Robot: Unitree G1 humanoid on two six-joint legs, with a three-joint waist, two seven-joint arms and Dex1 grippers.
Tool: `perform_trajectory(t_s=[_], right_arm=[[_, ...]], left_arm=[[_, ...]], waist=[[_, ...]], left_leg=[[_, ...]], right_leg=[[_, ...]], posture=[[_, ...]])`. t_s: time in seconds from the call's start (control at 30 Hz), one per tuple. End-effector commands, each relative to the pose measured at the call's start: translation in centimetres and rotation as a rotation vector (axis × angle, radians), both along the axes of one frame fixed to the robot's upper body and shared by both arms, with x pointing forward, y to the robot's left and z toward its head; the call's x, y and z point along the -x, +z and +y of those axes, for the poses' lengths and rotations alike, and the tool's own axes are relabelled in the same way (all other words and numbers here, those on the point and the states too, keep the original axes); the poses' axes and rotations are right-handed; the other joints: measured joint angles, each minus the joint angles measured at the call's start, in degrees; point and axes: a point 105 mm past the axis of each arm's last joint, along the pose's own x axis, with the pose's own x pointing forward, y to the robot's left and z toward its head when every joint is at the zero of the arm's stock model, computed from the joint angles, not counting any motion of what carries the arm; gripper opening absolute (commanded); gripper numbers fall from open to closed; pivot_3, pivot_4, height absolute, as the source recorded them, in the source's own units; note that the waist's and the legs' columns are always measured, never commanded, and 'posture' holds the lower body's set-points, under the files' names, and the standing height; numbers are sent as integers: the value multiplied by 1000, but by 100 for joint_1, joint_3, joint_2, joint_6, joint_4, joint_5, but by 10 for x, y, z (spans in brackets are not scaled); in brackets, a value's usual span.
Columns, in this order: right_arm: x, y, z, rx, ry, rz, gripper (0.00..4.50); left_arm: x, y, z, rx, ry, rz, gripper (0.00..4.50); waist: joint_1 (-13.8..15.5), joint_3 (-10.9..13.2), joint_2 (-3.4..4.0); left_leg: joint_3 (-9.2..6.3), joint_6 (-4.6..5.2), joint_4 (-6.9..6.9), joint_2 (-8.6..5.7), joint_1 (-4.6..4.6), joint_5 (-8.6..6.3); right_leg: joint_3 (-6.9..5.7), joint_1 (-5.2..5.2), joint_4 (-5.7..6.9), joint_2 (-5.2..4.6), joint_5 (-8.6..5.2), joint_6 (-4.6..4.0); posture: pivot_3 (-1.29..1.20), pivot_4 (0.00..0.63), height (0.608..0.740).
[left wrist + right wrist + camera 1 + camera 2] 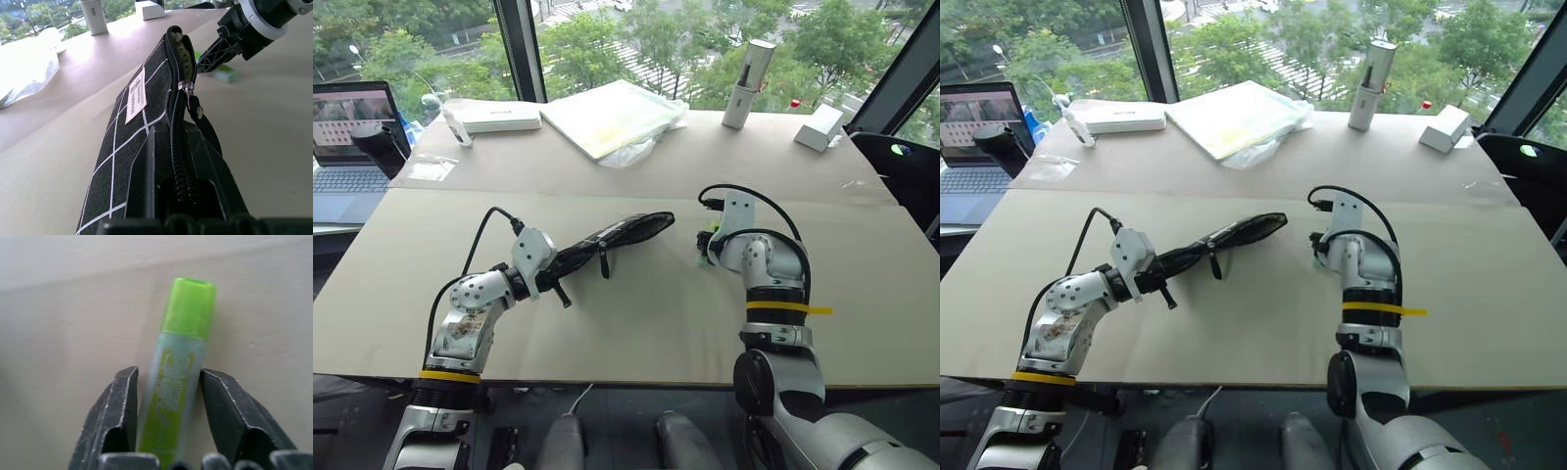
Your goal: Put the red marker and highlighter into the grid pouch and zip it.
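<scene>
Left gripper (181, 196) pressed together on one end of the grid pouch (607, 238), holding it lifted off the tabletop (626, 323), roughly level and pointing toward the right side. Pouch raised over the middle of the tabletop, zipper edge up, zipper open along the far part, white label (136, 95) on its side, black pull strap (205, 132) hanging down beside the zipper.

Right gripper (168, 401) angled down at the tabletop, right of the pouch's free end and toward the middle of the tabletop. Fingers (117, 411) standing on either side of the highlighter (178, 372), just beside its pale barrel; cannot tell whether pinching it yet or a sliver apart. Highlighter lying flat on the tabletop, bright green cap pointing away from the gripper.

Along the far edge of the tabletop: a white box (499, 117) toward the far left corner, a flat cream packet in plastic (612, 117) near the middle, an upright silver cylinder (748, 83), a small white block (819, 127) toward the far right corner. Open laptop (352, 147) beyond the left edge.
</scene>
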Motion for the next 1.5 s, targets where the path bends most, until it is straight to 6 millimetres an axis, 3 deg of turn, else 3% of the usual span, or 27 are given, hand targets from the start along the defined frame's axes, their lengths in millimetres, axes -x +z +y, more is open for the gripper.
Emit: perform_trajectory(t_s=[0.03, 0.3, 0.5, 0.57, 0.7, 0.9, 1.03, 1.2, 1.33, 1.5], right_arm=[[15, -37, -7, 20, -10, 144, 990], [11, -28, -6, 15, 79, 89, 991], [5, 11, -1, -50, 272, -164, 991], [8, 25, -6, 38, 360, -261, 991], [22, 69, -39, 303, 507, -527, 991], [43, 86, -51, 630, 768, -648, 991], [57, 92, -40, 747, 957, -678, 991], [73, 102, -5, 920, 1197, -746, 991], [81, 125, 7, 970, 1255, -831, 991], [96, 129, 16, 974, 1342, -842, 991]], left_arm=[[1, 13, -1, 26, -3, -55, 0], [-1, 15, 0, 33, 0, -57, 0], [4, 16, -4, 37, -32, -54, 0], [7, 17, -6, 30, -58, -53, 0], [11, 18, -12, 4, -127, -50, 0], [12, 20, -15, -2, -178, -39, 0], [12, 19, -18, -7, -208, -29, 0], [11, 19, -24, -9, -241, -20, 0], [11, 15, -28, -16, -258, -12, 0], [10, 12, -31, -18, -262, -8, 0]], waist=[[-1, -1, -1], [4, -2, -2], [-2, -1, -1], [-1, 7, 9], [36, 31, 39], [0, 48, 58], [-13, 52, 61], [1, 55, 64], [24, 61, 67], [108, 62, 68]], left_leg=[[0, 0, 0, 0, 0, 0], [0, 0, 0, 0, 0, 0], [0, 0, -1, 0, -1, 0], [1, 0, -1, -1, -5, 0], [1, 0, -2, -3, -18, 0], [3, 1, -4, -3, -19, -1], [4, 1, -4, -5, -18, -1], [3, 1, -3, -5, -18, -1], [4, 1, -1, -7, -17, 0], [3, 1, -1, -5, -17, 0]], right_leg=[[0, 0, 0, 0, 0, 0], [0, 1, -2, 0, -1, 0], [0, 1, -5, 0, -1, 0], [0, -2, -5, -1, -1, 1], [0, -12, -12, -2, -2, 2], [3, -16, -16, -2, -5, 6], [6, -15, -16, -3, -5, 6], [5, -13, -15, -3, -4, 5], [6, -13, -14, -4, -4, 5], [4, -13, -14, -3, -4, 4]], posture=[[0, 150, 738], [0, 150, 738], [0, 150, 738], [0, 150, 738], [0, 150, 738], [0, 150, 738], [0, 150, 738], [0, 150, 738], [0, 150, 738], [0, 150, 738]])
